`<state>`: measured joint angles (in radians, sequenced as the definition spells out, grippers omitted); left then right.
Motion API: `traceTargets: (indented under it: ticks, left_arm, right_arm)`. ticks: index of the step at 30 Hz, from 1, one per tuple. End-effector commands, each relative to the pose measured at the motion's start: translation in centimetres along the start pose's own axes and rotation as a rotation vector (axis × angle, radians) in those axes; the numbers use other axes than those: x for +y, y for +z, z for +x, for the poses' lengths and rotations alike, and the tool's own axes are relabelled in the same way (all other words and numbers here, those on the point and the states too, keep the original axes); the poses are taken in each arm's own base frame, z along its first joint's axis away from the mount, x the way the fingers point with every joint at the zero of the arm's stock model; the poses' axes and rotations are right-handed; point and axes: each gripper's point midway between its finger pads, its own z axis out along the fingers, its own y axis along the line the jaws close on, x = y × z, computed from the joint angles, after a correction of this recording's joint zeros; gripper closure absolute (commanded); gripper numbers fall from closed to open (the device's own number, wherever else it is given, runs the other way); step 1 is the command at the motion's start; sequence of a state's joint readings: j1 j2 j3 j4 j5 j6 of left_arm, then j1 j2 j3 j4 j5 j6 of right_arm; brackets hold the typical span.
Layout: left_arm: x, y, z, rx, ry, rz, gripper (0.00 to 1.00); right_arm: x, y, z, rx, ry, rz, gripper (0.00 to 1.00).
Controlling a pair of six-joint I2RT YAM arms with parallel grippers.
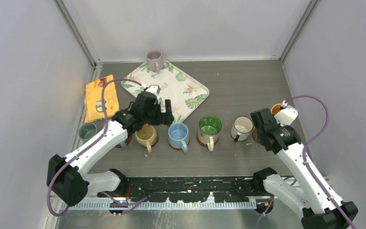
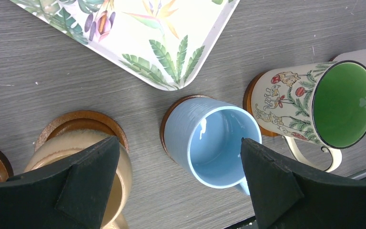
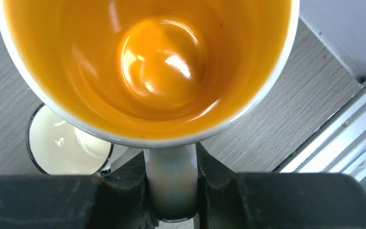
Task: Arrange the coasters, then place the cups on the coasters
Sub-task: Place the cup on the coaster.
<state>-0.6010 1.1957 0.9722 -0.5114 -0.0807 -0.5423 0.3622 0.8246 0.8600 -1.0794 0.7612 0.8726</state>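
Right gripper (image 3: 171,193) clenched on the handle (image 3: 171,174) of the orange-inside mug (image 3: 162,71), at the right end of the cup row, just beside the cream mug (image 3: 62,143). Mug sits mouth-up, long axis near vertical, handle pointing back toward the wrist. Glazed ceramic: rigid, slick, chip-prone, likely some heft (gripped off-centre, so it may tip about the handle). The handle looks the sensible hold. A coaster lies beneath. Left gripper (image 2: 178,167) spread wide, empty, over the light blue mug (image 2: 209,143).
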Motion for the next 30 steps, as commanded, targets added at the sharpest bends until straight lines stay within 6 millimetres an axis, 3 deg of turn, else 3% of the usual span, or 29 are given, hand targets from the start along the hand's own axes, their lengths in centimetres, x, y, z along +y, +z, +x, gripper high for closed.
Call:
traceTargets:
  ticks: [1, 5, 16, 30]
  left_arm:
    - [-1.4, -0.5, -2.0, -0.063, -0.009, 0.054, 0.00]
    - [-1.4, -0.6, -2.0, -0.065, -0.008, 0.054, 0.00]
    - [-1.4, -0.7, -1.9, -0.065, -0.009, 0.055, 0.00]
    - [-1.1, -0.6, -1.8, -0.062, -0.003, 0.040, 0.00]
  right_arm:
    - [0.0, 0.1, -0.5, -0.042, 0.148, -0.003, 0.99]
    - [0.1, 0.8, 1.3, -0.004, 0.172, -0.001, 0.99]
    - [2.4, 4.0, 3.5, 0.029, 0.184, -0.001, 0.99]
    - [2.7, 8.4, 6.1, 0.132, 0.190, 0.032, 0.99]
